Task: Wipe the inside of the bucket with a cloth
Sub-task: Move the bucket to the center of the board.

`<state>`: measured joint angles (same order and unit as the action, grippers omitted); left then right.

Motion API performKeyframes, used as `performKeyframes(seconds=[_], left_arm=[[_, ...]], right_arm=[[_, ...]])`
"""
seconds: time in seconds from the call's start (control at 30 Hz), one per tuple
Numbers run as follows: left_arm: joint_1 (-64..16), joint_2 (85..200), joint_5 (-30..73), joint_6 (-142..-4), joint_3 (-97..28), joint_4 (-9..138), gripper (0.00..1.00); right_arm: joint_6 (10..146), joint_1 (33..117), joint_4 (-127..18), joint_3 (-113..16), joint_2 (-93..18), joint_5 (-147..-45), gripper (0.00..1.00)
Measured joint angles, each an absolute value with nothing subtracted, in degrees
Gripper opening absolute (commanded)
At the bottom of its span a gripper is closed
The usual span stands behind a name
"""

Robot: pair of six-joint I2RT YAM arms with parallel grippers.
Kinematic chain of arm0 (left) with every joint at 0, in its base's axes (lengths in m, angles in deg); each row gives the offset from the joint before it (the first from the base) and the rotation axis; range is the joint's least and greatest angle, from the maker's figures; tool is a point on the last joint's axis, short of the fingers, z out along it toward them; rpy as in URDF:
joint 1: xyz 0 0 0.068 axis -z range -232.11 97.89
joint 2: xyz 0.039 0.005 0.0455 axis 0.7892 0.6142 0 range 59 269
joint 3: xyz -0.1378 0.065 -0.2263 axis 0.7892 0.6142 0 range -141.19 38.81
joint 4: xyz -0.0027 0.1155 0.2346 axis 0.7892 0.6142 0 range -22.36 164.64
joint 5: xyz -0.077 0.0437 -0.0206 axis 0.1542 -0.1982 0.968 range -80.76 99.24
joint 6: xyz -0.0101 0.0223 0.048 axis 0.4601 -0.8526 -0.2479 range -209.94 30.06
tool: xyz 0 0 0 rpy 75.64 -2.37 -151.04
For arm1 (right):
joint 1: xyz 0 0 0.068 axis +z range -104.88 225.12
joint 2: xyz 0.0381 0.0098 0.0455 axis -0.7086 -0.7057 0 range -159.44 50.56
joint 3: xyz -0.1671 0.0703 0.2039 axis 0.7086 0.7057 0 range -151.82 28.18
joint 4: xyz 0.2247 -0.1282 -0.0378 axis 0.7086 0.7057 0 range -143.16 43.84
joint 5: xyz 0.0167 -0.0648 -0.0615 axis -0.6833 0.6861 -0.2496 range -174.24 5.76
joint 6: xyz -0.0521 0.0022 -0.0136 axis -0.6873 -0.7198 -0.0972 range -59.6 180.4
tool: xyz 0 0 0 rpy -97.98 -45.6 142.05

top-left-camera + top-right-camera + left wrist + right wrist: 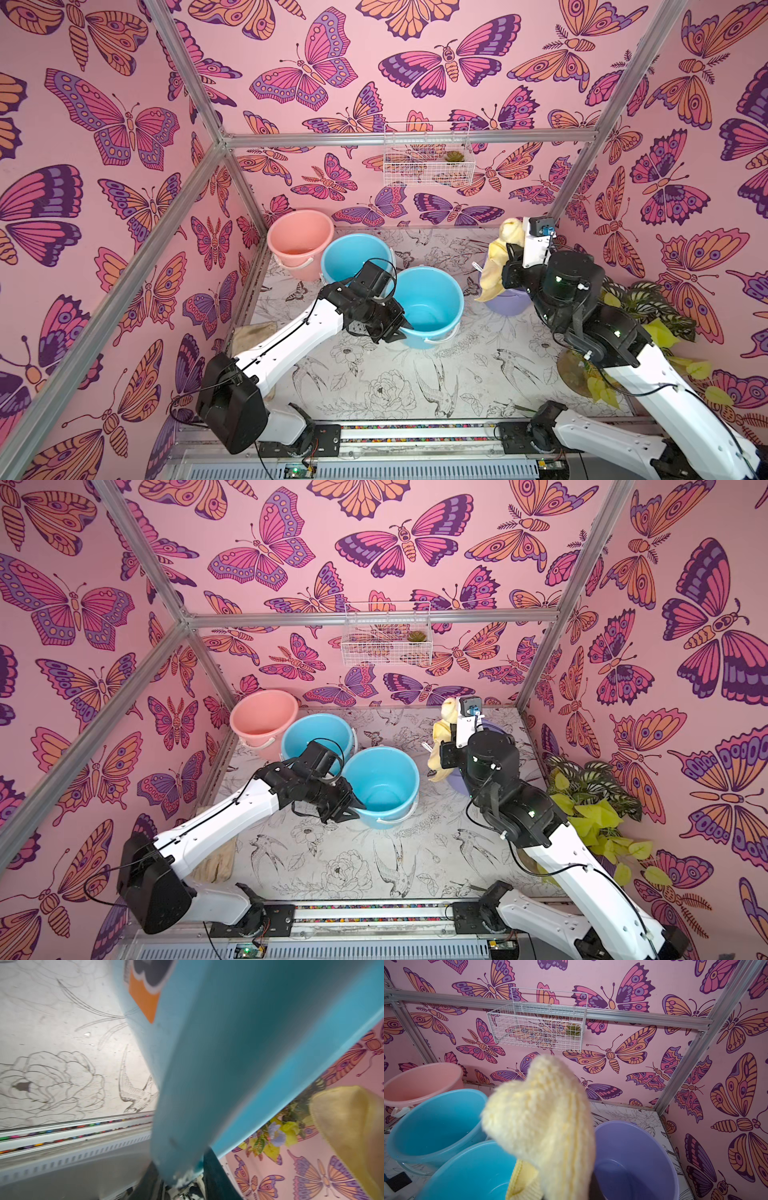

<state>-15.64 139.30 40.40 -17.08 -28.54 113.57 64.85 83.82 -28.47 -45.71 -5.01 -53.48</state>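
Note:
Several buckets stand on the table. My left gripper (401, 332) is at the near-left rim of the near blue bucket (430, 309), with its jaws spread and one finger on each side of the wall. In the left wrist view that blue wall (218, 1053) fills the middle, blurred. My right gripper (510, 254) is raised and shut on the pale yellow cloth (496, 259), which hangs bunched above the left rim of the purple bucket (509, 303). In the right wrist view the cloth (546, 1122) covers the jaws, with the purple bucket (633, 1157) beside it.
A pink bucket (301, 241) and a second blue bucket (353, 255) stand at the back left. A tan wooden board lies by the left wall under my left arm. A leafy plant (652, 309) fills the right side. A wire basket (428, 160) hangs on the back wall.

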Motion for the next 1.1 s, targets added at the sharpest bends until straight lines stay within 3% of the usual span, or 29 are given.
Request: performKeyframes(seconds=[0.33, 0.7, 0.87, 1.1], left_arm=[[-18.52, 141.59, 31.68, -32.7, -37.42, 130.34, 0.36], [-18.44, 150.4, 26.08, -42.91, -46.16, 134.14, 0.21], [-18.39, 151.08, 24.38, -47.0, -47.58, 135.43, 0.2], [-18.26, 152.61, 23.76, -51.63, -49.24, 136.35, 0.0]], right_arm=[[64.61, 83.82, -28.49, -45.93, -5.01, -53.43, 0.0], [64.17, 83.82, -28.45, -46.08, -5.58, -53.39, 0.0], [64.0, 83.79, -28.25, -46.26, -5.66, -53.35, 0.0], [64.04, 83.77, -27.88, -46.28, -5.79, -53.37, 0.0]])
